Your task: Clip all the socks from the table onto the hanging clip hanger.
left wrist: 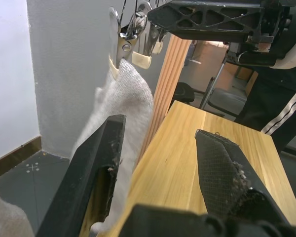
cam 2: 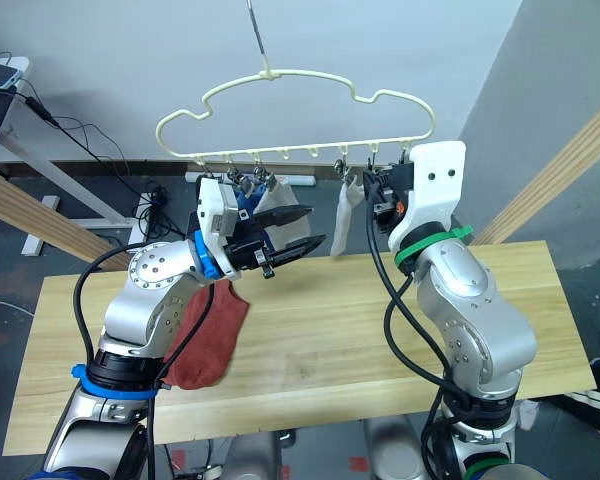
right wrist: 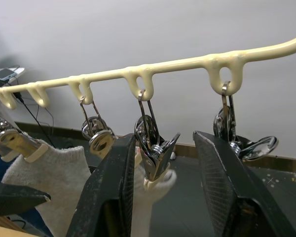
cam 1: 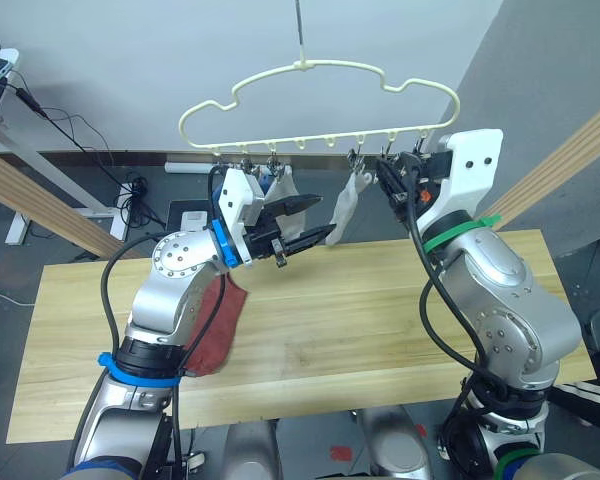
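- The hanger (cam 1: 320, 105) hangs above the table (cam 1: 380, 320).
- Grey socks (cam 1: 346, 208) and a blue sock (cam 2: 242, 200) hang from its clips (right wrist: 153, 148).
- A red sock (cam 2: 208, 335) lies on the table below its left end.
- The left gripper (cam 1: 302, 222) is spread, empty, below the hanger.
- The right gripper (right wrist: 172, 190) is spread around a clip.

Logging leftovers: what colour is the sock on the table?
Rust-red sock, clearest in the right eye view.

Both pincers (cam 1: 302, 222) (right wrist: 163, 192) raised, agape.
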Controlling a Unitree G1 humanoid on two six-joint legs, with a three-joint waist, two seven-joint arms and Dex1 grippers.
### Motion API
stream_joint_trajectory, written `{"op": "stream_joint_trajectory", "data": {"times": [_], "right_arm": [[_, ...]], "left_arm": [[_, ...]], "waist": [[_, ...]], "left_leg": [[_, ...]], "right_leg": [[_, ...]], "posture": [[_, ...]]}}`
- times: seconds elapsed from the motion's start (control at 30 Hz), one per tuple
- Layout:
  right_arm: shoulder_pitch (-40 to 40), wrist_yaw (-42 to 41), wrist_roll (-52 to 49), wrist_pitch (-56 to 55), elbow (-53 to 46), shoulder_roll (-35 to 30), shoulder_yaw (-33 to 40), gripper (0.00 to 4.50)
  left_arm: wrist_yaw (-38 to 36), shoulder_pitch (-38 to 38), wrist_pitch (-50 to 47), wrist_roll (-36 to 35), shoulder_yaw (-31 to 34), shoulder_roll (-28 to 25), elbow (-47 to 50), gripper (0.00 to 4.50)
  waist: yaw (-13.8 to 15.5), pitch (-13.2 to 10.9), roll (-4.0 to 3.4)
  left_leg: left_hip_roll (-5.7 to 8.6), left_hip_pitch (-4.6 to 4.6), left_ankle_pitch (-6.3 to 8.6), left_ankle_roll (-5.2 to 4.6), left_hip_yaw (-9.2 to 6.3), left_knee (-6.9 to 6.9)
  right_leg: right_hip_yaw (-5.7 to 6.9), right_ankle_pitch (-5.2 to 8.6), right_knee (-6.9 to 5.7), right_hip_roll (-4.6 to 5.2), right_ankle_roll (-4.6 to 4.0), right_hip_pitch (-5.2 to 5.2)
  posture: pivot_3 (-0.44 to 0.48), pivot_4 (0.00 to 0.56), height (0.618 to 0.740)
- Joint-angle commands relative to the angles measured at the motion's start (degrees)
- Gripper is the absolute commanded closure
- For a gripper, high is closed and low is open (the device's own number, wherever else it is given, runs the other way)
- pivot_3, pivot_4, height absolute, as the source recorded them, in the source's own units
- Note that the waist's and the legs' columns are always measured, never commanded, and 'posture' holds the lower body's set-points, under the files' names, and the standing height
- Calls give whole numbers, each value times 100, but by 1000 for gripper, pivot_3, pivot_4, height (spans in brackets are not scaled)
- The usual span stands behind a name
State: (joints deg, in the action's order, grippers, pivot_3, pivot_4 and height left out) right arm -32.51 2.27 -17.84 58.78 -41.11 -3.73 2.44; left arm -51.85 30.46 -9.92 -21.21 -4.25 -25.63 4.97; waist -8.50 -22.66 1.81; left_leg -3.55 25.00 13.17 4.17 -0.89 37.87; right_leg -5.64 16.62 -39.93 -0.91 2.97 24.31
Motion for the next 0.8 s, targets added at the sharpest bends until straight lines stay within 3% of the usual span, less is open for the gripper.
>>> {"op": "stream_joint_trajectory", "data": {"times": [0.03, 0.8], "right_arm": [[-38, 120, 62, -96, -83, 68, 85, 2585], [-417, 577, 131, -268, 311, 725, 186, 2585]], "left_arm": [[6, 73, 66, 25, -10, 38, 134, 1944], [-13, 97, 62, 76, -9, 100, 108, 1944]], "waist": [[-1, 0, 0], [-122, 0, 0]], "left_leg": [[0, 0, 0, 0, 0, 0], [0, 0, 1, -2, -3, -1]], "right_leg": [[0, 0, 0, 0, 0, 0], [1, 0, -2, 0, 0, 0]], "posture": [[-313, 358, 730], [-314, 359, 730]]}}
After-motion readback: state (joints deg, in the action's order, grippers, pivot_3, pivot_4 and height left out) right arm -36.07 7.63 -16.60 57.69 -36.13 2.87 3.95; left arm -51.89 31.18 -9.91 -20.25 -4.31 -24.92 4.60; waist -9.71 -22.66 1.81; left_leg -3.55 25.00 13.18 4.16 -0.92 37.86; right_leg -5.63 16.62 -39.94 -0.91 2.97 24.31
